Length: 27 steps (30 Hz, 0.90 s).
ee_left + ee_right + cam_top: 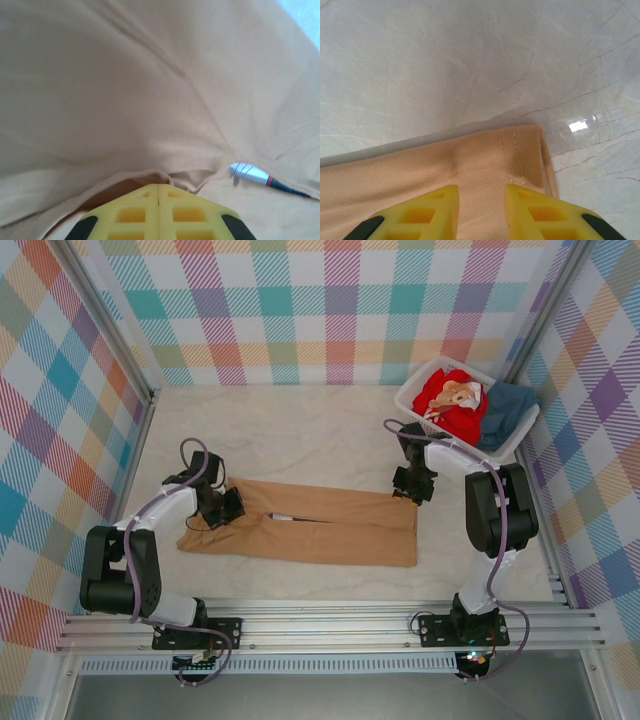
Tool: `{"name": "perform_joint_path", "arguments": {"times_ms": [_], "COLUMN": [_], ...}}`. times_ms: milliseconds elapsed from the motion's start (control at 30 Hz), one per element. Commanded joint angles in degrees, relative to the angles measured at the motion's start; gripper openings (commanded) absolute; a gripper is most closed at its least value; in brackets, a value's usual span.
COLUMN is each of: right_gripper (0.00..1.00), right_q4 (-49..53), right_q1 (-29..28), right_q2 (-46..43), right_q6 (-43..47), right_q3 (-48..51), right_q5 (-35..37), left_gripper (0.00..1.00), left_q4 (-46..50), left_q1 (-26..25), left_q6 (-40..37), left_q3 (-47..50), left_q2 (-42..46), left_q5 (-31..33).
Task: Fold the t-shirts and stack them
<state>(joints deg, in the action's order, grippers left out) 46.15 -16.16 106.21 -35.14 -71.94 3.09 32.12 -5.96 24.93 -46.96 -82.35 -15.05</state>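
The right gripper (481, 195) stands over the tan trousers (410, 170), its yellow fingers (430, 210) parted, with flat cloth visible in the gap. The double-stitched hem (517, 155) runs just right of the gap. The trouser corner lies on the white marbled table (470, 60).

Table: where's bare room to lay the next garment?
Bare: the pale marble tabletop behind the tan-brown trousers, left wall to white slatted plastic basket. The front strip by the aluminium rail is narrow. Crowded: far-right basket corner.

Matt tan cloth trousers (330, 530) on glossy marbled table (300, 440)
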Motion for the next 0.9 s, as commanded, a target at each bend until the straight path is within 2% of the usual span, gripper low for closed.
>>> {"name": "perform_joint_path", "arguments": {"times_ms": [0,233,367,500,633,767,867], "right_gripper": [0.30,0.29,0.29,0.29,0.29,0.29,0.29], "right_q4": [0.61,0.39,-0.05,0.00,0.17,0.17,-0.24], "right_q1": [-0.36,-0.35,-0.43,-0.44,-0.45,-0.51,-0.62], "right_q2": [-1.84,-2.14,-2.28,-2.13,-2.48,-2.93,-3.39], "right_q6": [0.28,0.16,0.07,0.17,0.24,0.22,0.23], "right_q3": [0.75,1.41,2.04,2.21,2.24,2.38,2.77], "right_q5": [-0.66,-0.68,-1.00,-1.03,-0.81,-0.63,-0.62], "left_gripper": [0.04,0.02,0.02,0.18,0.30,0.33,0.28], "left_q4": [3.16,5.94,5.03,5.43,6.75,10.41,12.36], "left_q1": [-1.14,-4.54,-4.85,-5.03,-5.33,-5.29,-4.72], "left_q6": [1.70,5.34,7.83,8.69,8.80,10.39,14.69], "left_q3": [1.95,5.82,9.17,10.49,9.77,5.74,2.82], "left_q2": [3.04,7.92,10.11,10.10,11.96,16.17,16.47], "left_q5": [-1.98,-3.28,-3.98,-4.78,-6.79,-4.30,0.94]}}
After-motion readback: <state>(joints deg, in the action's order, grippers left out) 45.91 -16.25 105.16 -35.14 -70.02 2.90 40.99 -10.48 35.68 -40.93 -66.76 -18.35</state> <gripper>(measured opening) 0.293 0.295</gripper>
